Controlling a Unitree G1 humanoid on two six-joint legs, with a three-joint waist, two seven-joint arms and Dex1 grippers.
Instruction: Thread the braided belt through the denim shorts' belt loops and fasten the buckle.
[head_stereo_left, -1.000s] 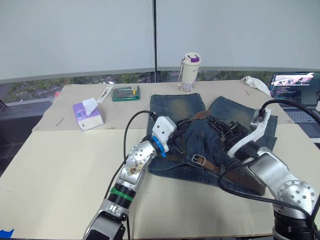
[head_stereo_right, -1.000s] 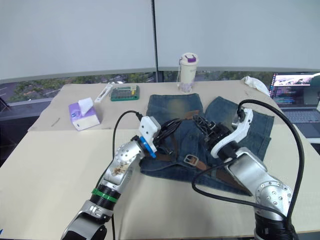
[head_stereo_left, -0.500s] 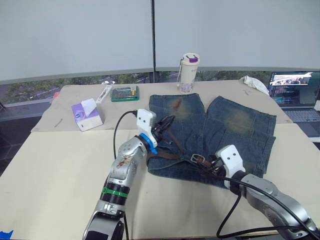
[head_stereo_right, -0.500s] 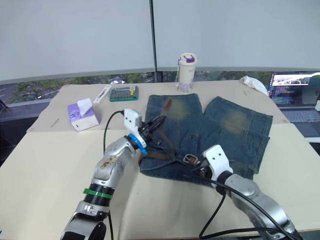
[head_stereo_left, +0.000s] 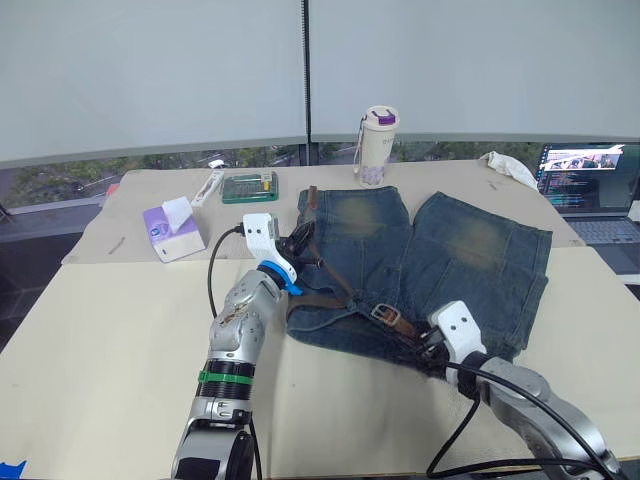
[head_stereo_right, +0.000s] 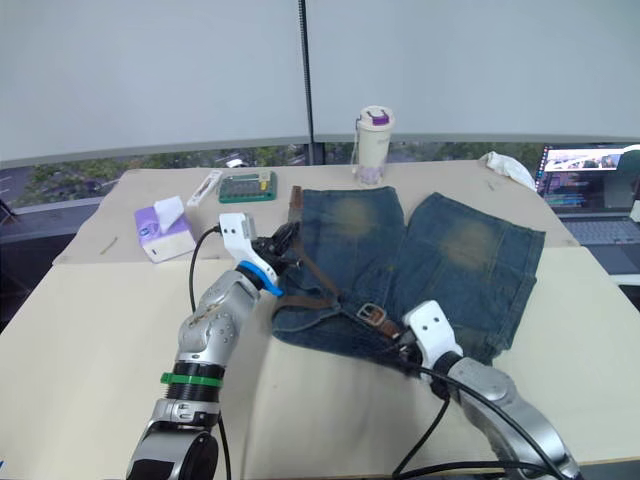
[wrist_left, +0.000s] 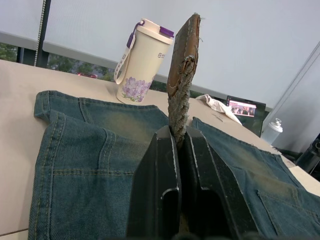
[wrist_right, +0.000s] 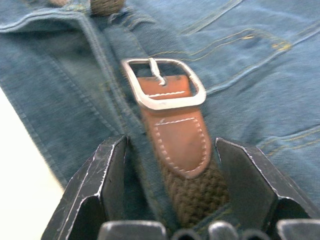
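The denim shorts (head_stereo_left: 470, 250) lie flat on the table with the waistband toward me. The braided belt (head_stereo_left: 335, 288) runs across the waistband's left half. Its buckle (wrist_right: 164, 90) lies unfastened on the denim near the middle. My left gripper (wrist_left: 179, 137) is shut on the belt's free end, which stands up between the fingers (wrist_left: 162, 185) at the shorts' left edge. My right gripper (wrist_right: 171, 142) is open at the waistband, one finger on each side of the strap just behind the buckle. I cannot make out the belt loops.
A cream cup with a purple lid (head_stereo_left: 379, 145) stands behind the shorts. A purple tissue box (head_stereo_left: 175, 228) and a green case (head_stereo_left: 251, 186) sit at the back left. A white cloth (head_stereo_left: 512, 167) and a laptop (head_stereo_left: 585, 175) are at the back right.
My right arm came down from over the shorts to the near waistband edge and opened. My left gripper moved left and back, drawing the belt's end with it.
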